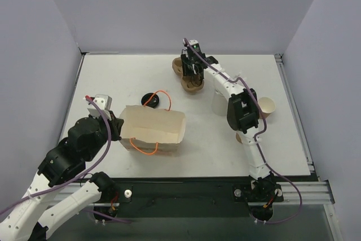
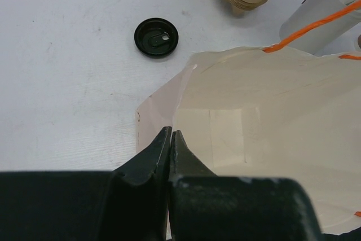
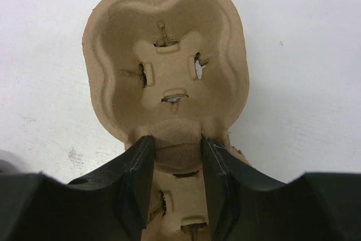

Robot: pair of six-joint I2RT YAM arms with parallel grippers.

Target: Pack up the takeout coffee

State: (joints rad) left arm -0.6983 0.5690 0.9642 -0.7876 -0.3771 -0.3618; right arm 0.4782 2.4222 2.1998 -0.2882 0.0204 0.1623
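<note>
Top external view: the white surface [image 1: 113, 77] carries all items. The largest is a pale paper bag [image 1: 153, 128] with orange cord handles, standing upright near the middle of the surface. All positions below are referenced to this bag.

The left gripper [image 1: 117, 128] is at the bag's left edge. The left wrist view shows its fingers pressed together on the rim of the bag's open mouth, with the white interior in plain sight beyond them.

The brown moulded cup carrier [image 1: 193, 86] lies beyond the bag and to its right, well apart from it and towards the far edge of the surface. The right gripper [image 1: 193, 71] is directly over it. The right wrist view shows one finger on each side of the narrow waist between the carrier's two holes, both in contact with it, so the carrier is clamped.

A taller white cup [image 1: 219, 104] stands to the right of the bag and near it, partly hidden by the right arm.

The takeout coffee [image 1: 267, 106], a short kraft-brown cup with a white inside, stands upright further right of the bag, past the white cup and the right arm. Neither gripper touches it.

A black round lid [image 1: 151, 99] lies flat just beyond the bag's far side, beside an orange handle.
</note>
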